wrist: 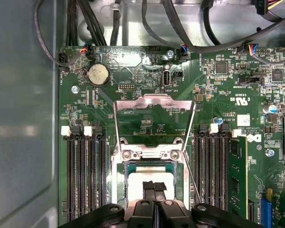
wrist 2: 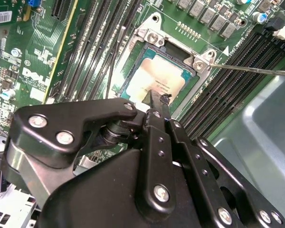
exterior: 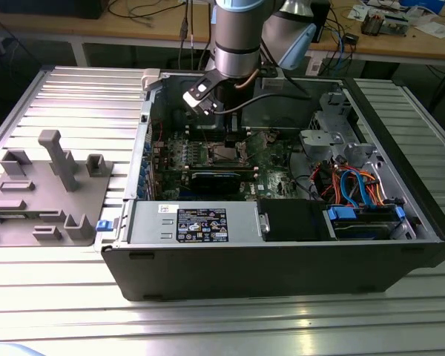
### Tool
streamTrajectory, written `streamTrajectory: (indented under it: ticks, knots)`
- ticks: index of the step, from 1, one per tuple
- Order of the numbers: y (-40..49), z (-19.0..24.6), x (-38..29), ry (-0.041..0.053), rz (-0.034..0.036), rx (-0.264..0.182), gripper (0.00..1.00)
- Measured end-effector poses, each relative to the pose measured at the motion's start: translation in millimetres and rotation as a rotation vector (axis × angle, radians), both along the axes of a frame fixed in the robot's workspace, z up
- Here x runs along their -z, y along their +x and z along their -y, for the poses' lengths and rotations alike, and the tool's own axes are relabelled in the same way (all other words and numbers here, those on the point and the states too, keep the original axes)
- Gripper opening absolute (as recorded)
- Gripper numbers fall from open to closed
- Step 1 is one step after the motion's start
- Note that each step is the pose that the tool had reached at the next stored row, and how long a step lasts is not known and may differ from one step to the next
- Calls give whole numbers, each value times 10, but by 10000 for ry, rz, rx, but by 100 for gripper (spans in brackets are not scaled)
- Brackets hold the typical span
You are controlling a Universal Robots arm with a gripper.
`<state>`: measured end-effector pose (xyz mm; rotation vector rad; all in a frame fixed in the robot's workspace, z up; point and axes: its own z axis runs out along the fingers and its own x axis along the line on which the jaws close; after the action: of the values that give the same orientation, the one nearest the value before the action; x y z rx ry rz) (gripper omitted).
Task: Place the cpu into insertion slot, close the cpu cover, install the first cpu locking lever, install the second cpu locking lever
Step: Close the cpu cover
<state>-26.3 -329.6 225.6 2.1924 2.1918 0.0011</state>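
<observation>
black linked arms of the tool (wrist: pixel 154 186) lie nearest the lens in both wrist views. its two narrow fingers are seen pressed together with nothing held between them, their tips set on or just above the small flat square silver-grey metal-topped cpu (wrist: pixel 135 190); whether that top is touched cannot be told. the cpu is seen lying flat inside the small square dark silver-rimmed insertion slot (wrist: pixel 115 187), amid the green circuit board (wrist: pixel 218 95), so the first step is judged done. the thin square silver metal cpu cover (wrist: pixel 154 100), with its square window, is seen raised on its hinge beyond the slot, not lowered over the chip. a thin metal locking lever (wrist 2: pixel 256 71) is seen swung out clear of the slot in the second wrist view. long black memory slots (wrist: pixel 85 175) are ranged on both sides of the slot. in the exterior view the board is housed in an open dark grey computer case (exterior: pixel 282 259) laid on a ribbed metal counter (exterior: pixel 74 96). the cpu is judged light, stiff and smooth-topped, hence slippery, with a fragile underside; it would best be held by two opposite edges. the cover is judged light, springy sheet metal, best pushed at its free edge.
</observation>
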Motion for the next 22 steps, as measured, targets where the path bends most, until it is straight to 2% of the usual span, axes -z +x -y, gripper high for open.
streamTrajectory:
  ticks: [22]
  knots:
    - [0, 0, -112, 0, -1, 0, 11]
